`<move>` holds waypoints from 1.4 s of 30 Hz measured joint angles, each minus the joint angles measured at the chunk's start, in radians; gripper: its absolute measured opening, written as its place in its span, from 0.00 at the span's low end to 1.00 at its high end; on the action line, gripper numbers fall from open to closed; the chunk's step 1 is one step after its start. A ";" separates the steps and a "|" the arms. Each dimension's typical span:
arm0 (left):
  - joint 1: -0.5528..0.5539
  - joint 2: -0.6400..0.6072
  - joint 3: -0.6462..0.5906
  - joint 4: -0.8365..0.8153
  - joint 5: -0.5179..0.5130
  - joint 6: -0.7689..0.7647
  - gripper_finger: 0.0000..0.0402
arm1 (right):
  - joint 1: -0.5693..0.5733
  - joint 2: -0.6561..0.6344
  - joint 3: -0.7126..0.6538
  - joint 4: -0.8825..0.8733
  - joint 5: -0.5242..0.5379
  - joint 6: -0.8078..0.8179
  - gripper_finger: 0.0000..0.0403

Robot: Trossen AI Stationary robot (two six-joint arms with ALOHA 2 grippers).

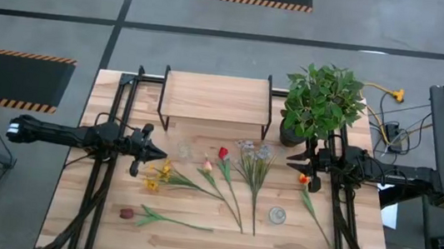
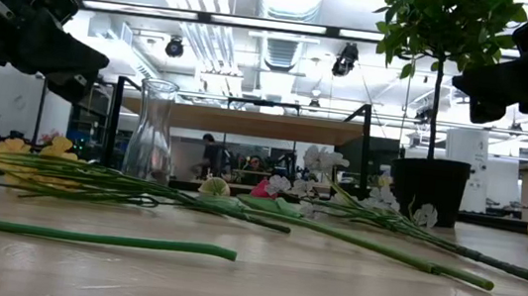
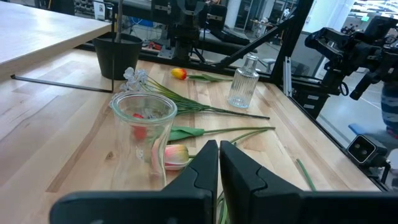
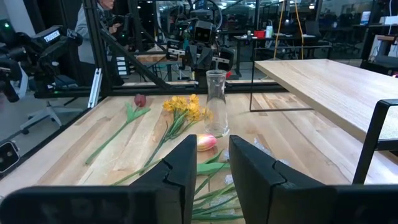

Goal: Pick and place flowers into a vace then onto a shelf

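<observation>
Seen from above, two dark arms reach in over a wooden counter (image 1: 102, 220) from opposite sides. The left tool (image 1: 157, 154) hangs above the counter with its fingers pressed together, holding nothing. Directly ahead of its tips stands a clear glass vase (image 1: 185, 150), upright and seemingly empty, though its glass is faint from above. Just beside the left tool, on the side away from the shelf, lie yellow flowers (image 1: 158, 174). A dark maroon flower (image 1: 128, 213) with a long green stem lies farther off, near the counter's front edge.

The right tool (image 1: 289, 160) faces the left one across the counter, its fingers slightly spread with a narrow gap, gripping nothing. Between the two tools lie a pink flower (image 1: 208, 166), a red flower (image 1: 223, 152) and pale white-lilac sprays (image 1: 256, 151), stems trailing toward the front edge. An orange flower (image 1: 304, 179) lies just beside the right tool, toward the front edge. A small ribbed glass bottle (image 1: 278, 215) stands nearer the front edge.

The shelf (image 1: 216, 99), light wood on black legs, stands beyond both tools at the back of the counter, with nothing on its top. A bushy potted plant (image 1: 322, 102) sits beside it, close to the right tool.
</observation>
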 joint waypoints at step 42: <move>0.000 0.000 0.000 0.046 -0.006 0.113 0.00 | 0.000 0.002 0.000 0.044 0.042 0.054 0.17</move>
